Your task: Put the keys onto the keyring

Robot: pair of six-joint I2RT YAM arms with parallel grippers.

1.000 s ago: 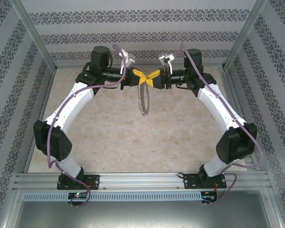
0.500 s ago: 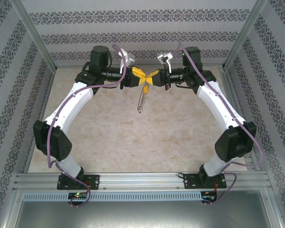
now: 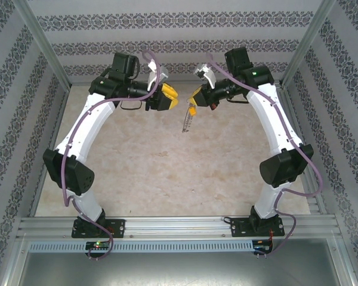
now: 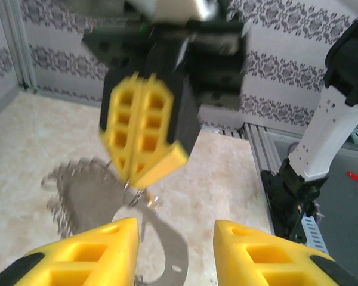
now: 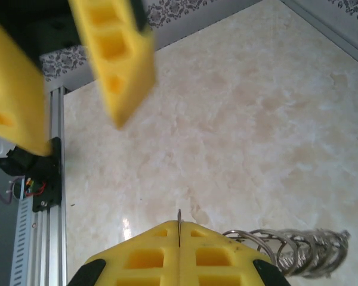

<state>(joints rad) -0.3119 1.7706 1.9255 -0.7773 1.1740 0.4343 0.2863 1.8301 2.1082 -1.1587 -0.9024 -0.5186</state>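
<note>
Right fingers (image 3: 196, 95) are clamping tight on the keyring (image 3: 188, 123) while left fingers (image 3: 168, 97) — at their 9 o'clock, part-open, empty — are probably needing it held steady.

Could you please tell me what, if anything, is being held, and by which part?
The right gripper's shut jaws pinch the keyring by its upper rim; the left gripper holds nothing.

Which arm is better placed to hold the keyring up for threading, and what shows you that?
Right. The right claw is shut on the keyring, which hangs beneath it. The left claw stands open and apart, gripping nothing.
</note>
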